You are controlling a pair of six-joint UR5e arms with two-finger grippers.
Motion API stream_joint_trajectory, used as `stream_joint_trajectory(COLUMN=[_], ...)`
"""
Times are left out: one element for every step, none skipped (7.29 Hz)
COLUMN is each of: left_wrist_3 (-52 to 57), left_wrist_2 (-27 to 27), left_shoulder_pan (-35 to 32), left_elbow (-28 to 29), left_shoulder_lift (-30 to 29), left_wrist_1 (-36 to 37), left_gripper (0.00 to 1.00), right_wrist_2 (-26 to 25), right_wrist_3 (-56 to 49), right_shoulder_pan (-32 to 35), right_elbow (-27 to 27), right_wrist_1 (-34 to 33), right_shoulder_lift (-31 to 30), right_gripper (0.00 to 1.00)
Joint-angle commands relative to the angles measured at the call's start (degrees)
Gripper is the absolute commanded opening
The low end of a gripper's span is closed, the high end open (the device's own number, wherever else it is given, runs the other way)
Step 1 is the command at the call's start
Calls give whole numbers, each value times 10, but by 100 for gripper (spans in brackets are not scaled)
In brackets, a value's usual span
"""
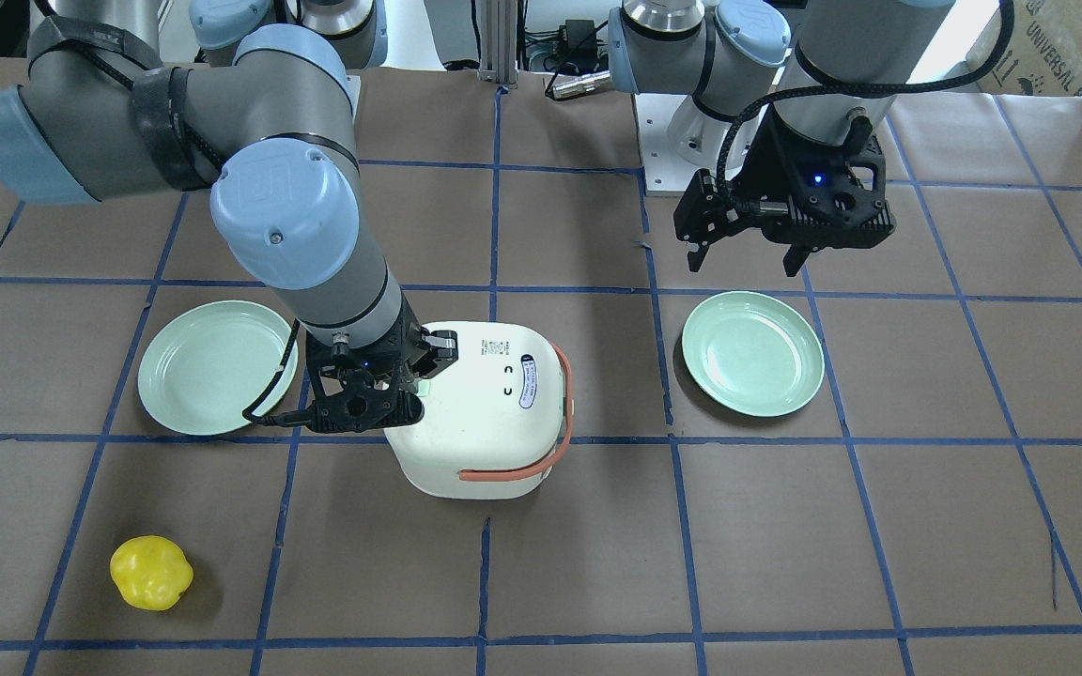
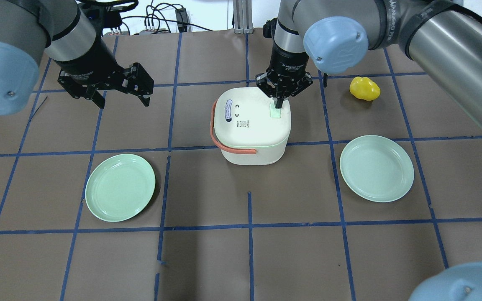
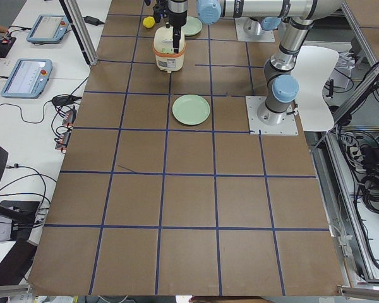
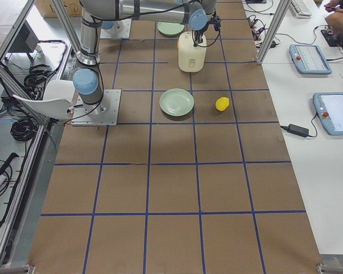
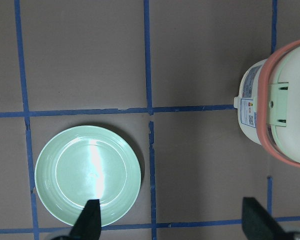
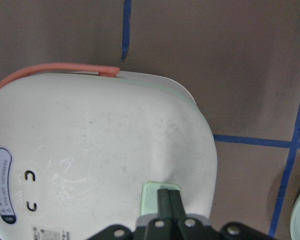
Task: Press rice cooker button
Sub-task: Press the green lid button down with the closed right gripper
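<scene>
Right hand (image 2: 278, 102): fingers pinched together, tips on button (image 2: 275, 113)
Button: green, at 3 o'clock on cooker (image 2: 245, 133), seen from overhead
Left hand (image 2: 121, 99): wide, at 9 o'clock from cooker

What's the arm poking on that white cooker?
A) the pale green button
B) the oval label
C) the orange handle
A: the right arm's jaws, shut together, rest tip-down on the green button near the edge of the rice cooker lid.
</scene>
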Motion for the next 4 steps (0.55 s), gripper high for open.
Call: stream_joint_trajectory(left_wrist_3=[0,0,0,0], left_wrist_2=[0,0,0,0], left_shoulder_pan=[0,0,0,0], left_elbow=[0,0,0,0], left_shoulder_lift=[0,0,0,0], left_wrist_1=[0,0,0,0], left_gripper=[100,100,100,100], right_wrist_2=[0,1,1,1], right_wrist_3=[1,1,0,1], right_shoulder_pan=[1,1,1,3], right_elbow=[3,6,6,6], right_wrist_1=[1,1,1,0], right_shoulder_lift=[-2,-2,-1,1], right_gripper=[8,8,8,8])
